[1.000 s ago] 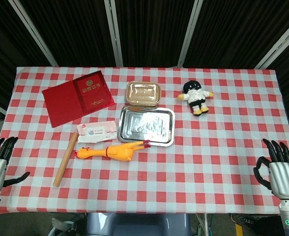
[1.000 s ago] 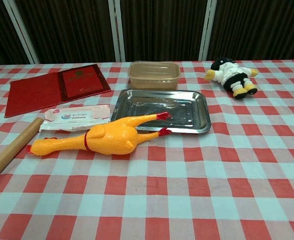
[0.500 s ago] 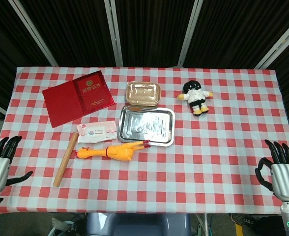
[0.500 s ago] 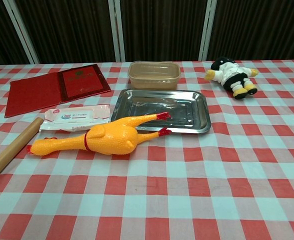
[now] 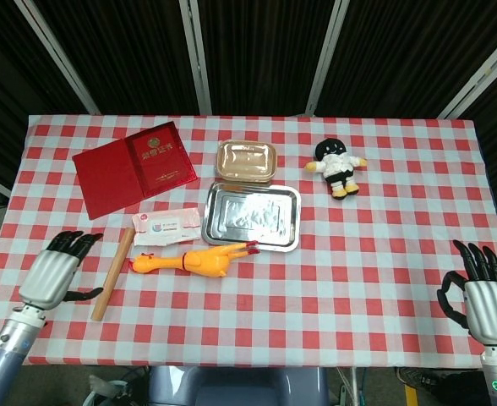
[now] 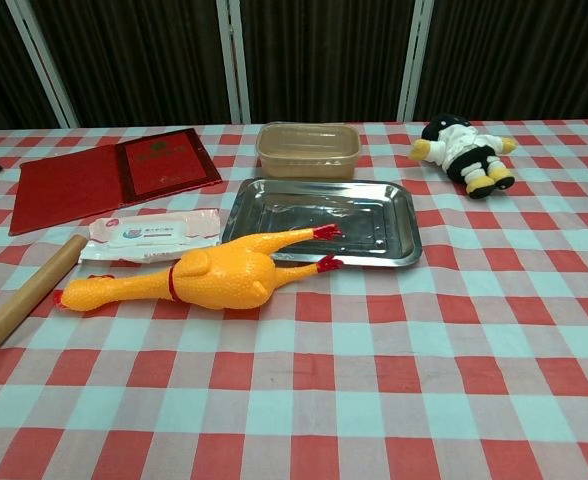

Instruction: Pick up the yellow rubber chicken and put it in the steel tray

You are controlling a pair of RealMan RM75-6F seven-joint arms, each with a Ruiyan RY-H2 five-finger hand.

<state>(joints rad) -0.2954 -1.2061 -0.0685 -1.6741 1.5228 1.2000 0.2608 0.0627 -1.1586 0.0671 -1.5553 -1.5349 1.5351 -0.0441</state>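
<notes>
The yellow rubber chicken [image 5: 194, 260] [image 6: 184, 280] lies on its side on the checked cloth, head to the left, red feet reaching the front edge of the steel tray [image 5: 220, 232] [image 6: 394, 245]. The tray holds nothing. My left hand [image 5: 54, 271] hovers over the table's left front part, open, fingers spread, left of the wooden rolling pin [image 5: 112, 275] and well left of the chicken. Only a dark fingertip of it shows at the chest view's left edge. My right hand [image 5: 481, 296] hangs open over the table's right front part, far from the chicken.
A wet-wipes packet [image 5: 166, 224] lies just behind the chicken. A red booklet [image 5: 134, 167] lies at the back left. A tan lidded box [image 5: 247, 161] stands behind the tray, and a plush doll [image 5: 338, 167] lies at the back right.
My left hand has moved down and to the right, from off the table's left corner to over the cloth beside the rolling pin. The right hand has not moved. The chicken has not moved.
</notes>
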